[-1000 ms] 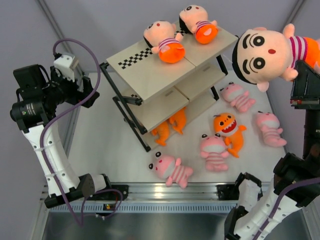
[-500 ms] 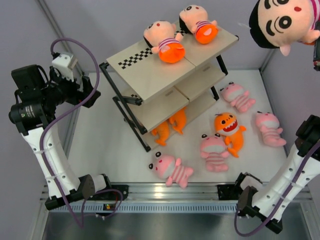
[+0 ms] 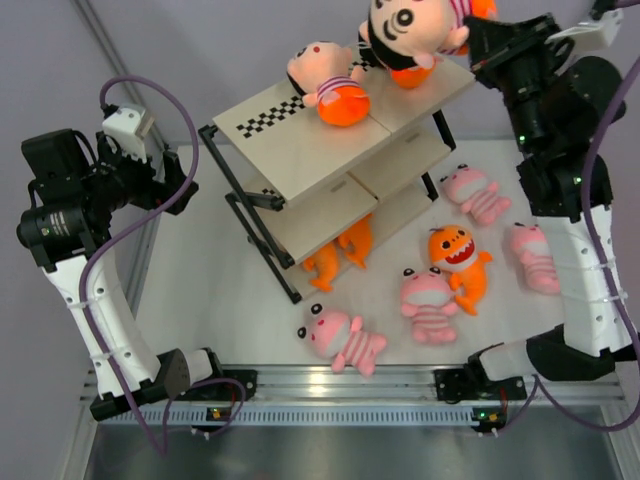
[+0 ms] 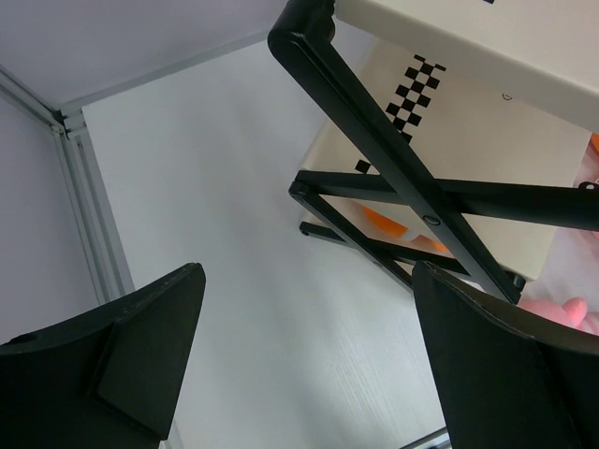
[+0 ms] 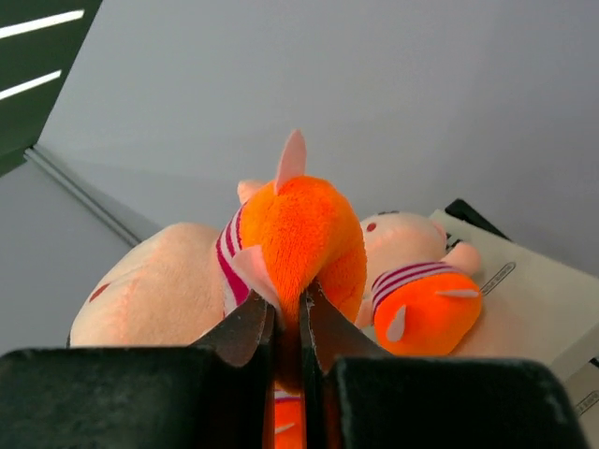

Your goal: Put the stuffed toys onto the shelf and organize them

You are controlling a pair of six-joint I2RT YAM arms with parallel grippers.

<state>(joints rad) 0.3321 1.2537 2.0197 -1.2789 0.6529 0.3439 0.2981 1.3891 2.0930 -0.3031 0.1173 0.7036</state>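
Now the right gripper (image 5: pixel 287 323) is clamped on the orange bottom of a doll (image 5: pixel 299 224). It holds the doll over the far right corner of the shelf's (image 3: pixel 300 140) top board, above a second doll (image 5: pixel 421 299) lying there. The left gripper (image 4: pixel 307 281) gapes empty beside the shelf's frame. Pink striped animals (image 3: pixel 428 300) and an orange creature (image 3: pixel 458 255) lie on the table (image 3: pixel 200 280).

Beige shelf (image 3: pixel 300 150), checkerboard strip (image 3: pixel 268 117); pink striped animals (image 3: pixel 345 340); seemingly orange plush (image 3: pixel 340 252) underneath
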